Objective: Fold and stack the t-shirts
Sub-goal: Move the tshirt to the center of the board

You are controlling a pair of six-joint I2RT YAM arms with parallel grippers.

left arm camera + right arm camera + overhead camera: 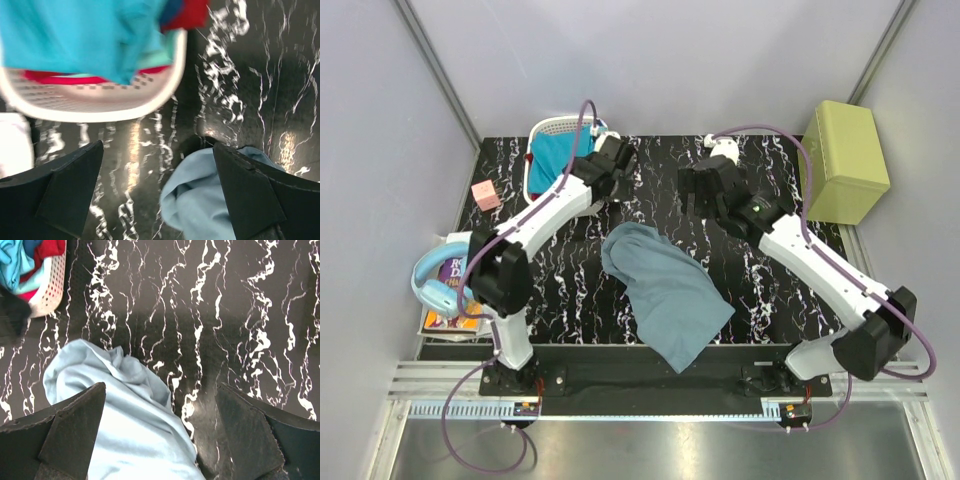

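A muted grey-blue t-shirt (665,290) lies crumpled across the middle of the black marbled table (770,270), reaching its near edge. In the white laundry basket (552,130) at the back left lie a turquoise t-shirt (555,155) and a red one (187,12). My left gripper (610,170) hovers open between the basket and the grey-blue shirt's far end (200,195), holding nothing. The right gripper (705,185) also stands open above the table, with the shirt's far edge (130,430) under its left finger (70,430). Neither gripper touches cloth.
An olive-green box (845,160) stands at the back right. A pink cube (486,195) sits at the table's left edge. Blue headphones (435,285) rest on books (450,322) off the left side.
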